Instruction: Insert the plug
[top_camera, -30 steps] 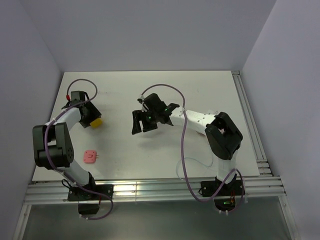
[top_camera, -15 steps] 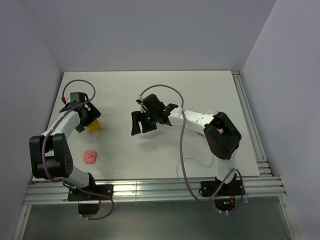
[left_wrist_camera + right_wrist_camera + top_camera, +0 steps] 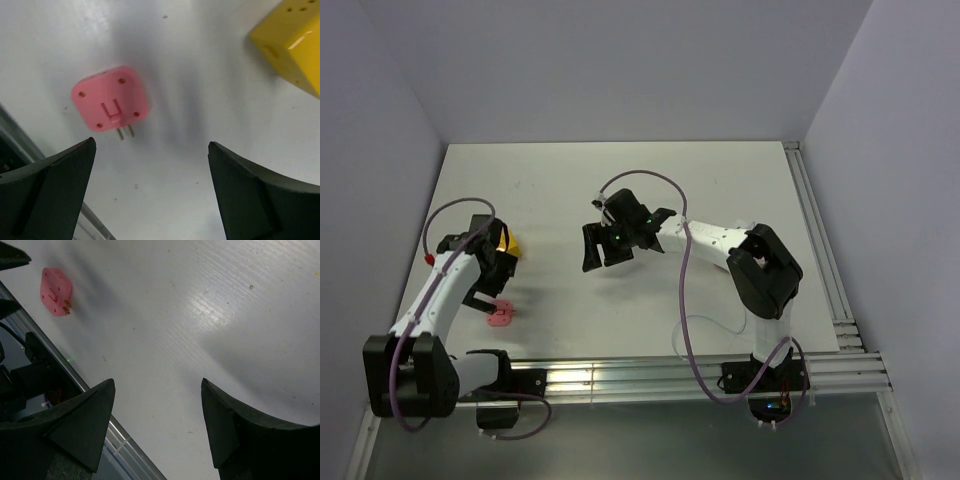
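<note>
The plug (image 3: pixel 501 316) is a small pink rounded block with two metal prongs (image 3: pixel 126 132), lying flat near the table's front left. In the left wrist view the plug (image 3: pixel 110 105) lies ahead and left of my left gripper (image 3: pixel 151 145), which hovers open just above and behind it, holding nothing. A yellow cube block (image 3: pixel 510 243) with small holes sits behind the plug; the left wrist view shows this block (image 3: pixel 295 45) at upper right. My right gripper (image 3: pixel 605 255) hangs open and empty over mid-table. From the right wrist (image 3: pixel 157 382) the plug (image 3: pixel 56 291) looks far off.
Aluminium rails run along the near edge (image 3: pixel 620 380) and the right edge (image 3: pixel 820 240) of the white table. Purple cables loop over both arms. Grey walls close the left, back and right sides.
My left arm swung back from the yellow block toward the near edge, nearing the pink plug, and its jaws opened wide. The right arm stayed still.
</note>
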